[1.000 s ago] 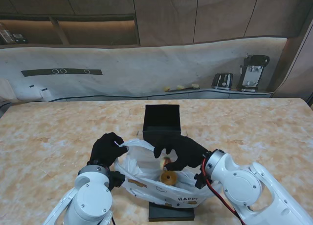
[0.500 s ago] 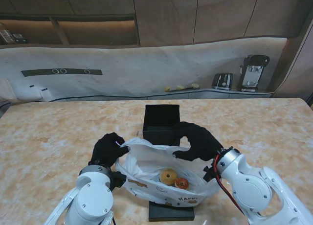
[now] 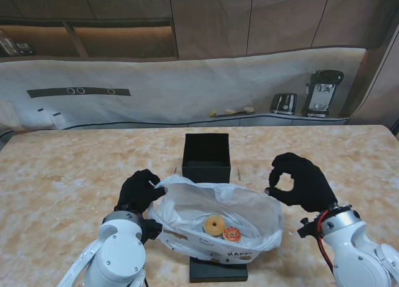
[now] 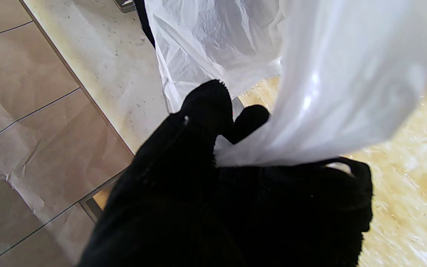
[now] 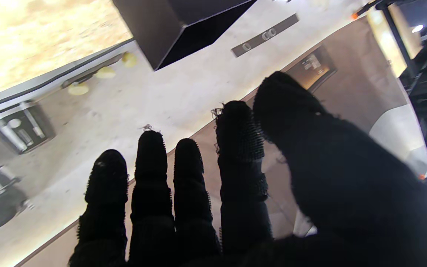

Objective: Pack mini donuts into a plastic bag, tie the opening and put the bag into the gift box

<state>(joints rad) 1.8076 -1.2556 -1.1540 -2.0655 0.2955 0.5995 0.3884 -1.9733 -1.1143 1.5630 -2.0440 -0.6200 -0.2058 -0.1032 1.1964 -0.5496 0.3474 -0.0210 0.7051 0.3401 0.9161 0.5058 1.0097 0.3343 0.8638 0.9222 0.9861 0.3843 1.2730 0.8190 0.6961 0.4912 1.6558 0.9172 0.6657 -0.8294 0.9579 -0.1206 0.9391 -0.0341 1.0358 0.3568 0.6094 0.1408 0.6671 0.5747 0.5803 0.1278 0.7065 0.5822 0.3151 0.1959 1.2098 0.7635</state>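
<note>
The white plastic bag [image 3: 249, 207] lies open in front of me, resting on a flat black slab [image 3: 218, 272]. Two mini donuts lie inside it, a tan one [image 3: 215, 224] and a reddish one [image 3: 232, 234]. My left hand [image 3: 140, 190] is shut on the bag's left rim; in the left wrist view the film [image 4: 310, 81] is bunched in that hand [image 4: 235, 185]. My right hand [image 3: 299, 181] hovers to the right of the bag and holds nothing, its fingers loosely curled with the thumb near the index tip. The black gift box [image 3: 206, 155] stands open just beyond the bag.
Thin small pieces lie beside the gift box [image 5: 176, 26] on the marble table [image 3: 75, 168]. Past the table's far edge hangs a printed kitchen backdrop picturing a toaster [image 3: 283, 103], a coffee machine [image 3: 321, 92] and some small yellowish items [image 3: 230, 111].
My right hand let a donut go into the bag, then lifted out and swung right, away from the opening. A second donut now lies in the bag. The left hand kept its hold.
</note>
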